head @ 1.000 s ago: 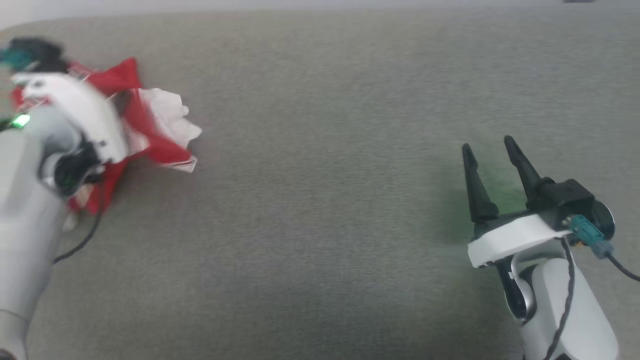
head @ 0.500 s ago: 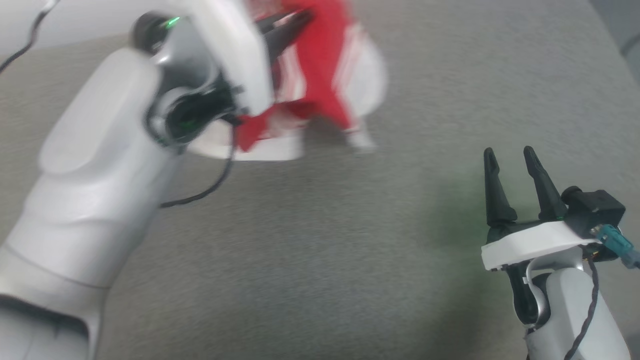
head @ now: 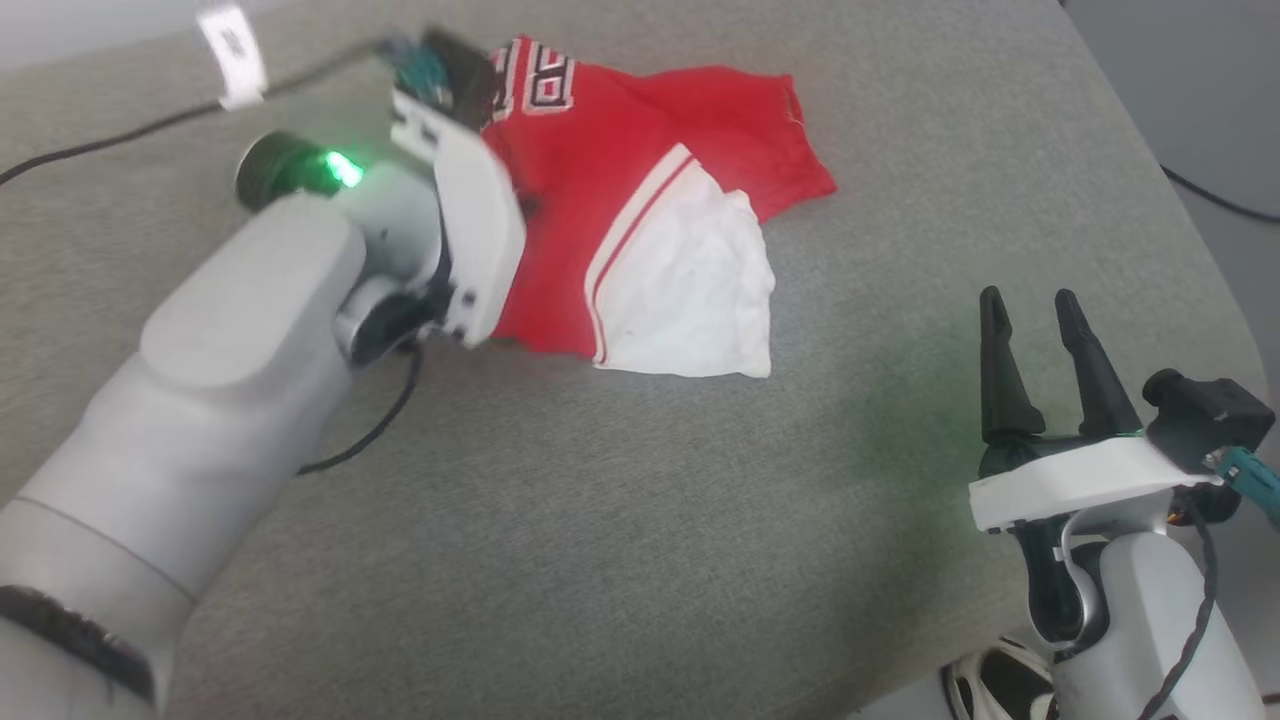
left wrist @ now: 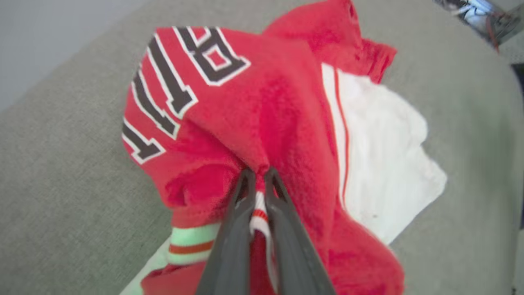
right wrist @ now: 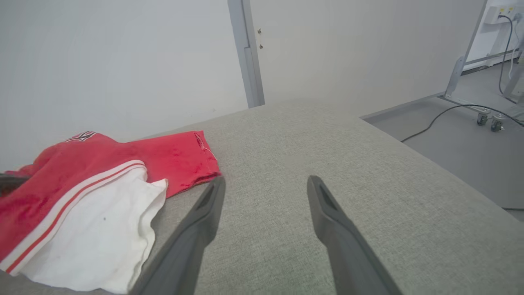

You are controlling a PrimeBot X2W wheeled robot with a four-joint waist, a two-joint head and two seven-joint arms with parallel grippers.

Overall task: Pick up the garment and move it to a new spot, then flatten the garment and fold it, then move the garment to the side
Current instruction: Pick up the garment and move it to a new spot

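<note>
The garment (head: 650, 190), a red shirt with a white sleeve, striped trim and dark white-outlined letters, lies crumpled on the grey cushion, toward the back and a little left of centre. My left gripper (left wrist: 257, 175) is shut on a bunched fold of its red fabric, with striped trim between the fingers. In the head view, the left wrist (head: 470, 230) covers the shirt's left edge. My right gripper (head: 1028, 300) stands open at the lower right with nothing between its fingers. It is well apart from the garment (right wrist: 102, 180), whose white sleeve lies left of the right gripper (right wrist: 266, 180).
The grey cushioned surface (head: 620, 520) ends at a rounded right edge (head: 1200, 250), with floor beyond. A black cable with a white tag (head: 230, 50) runs along the back left. A wall, a door frame (right wrist: 245, 53), and desk legs on casters (right wrist: 487, 119) stand behind.
The head camera has swung, so the whole picture has shifted. My left arm carried the garment from the far left towards the middle, and it now rests on the cushion. The right gripper stays open.
</note>
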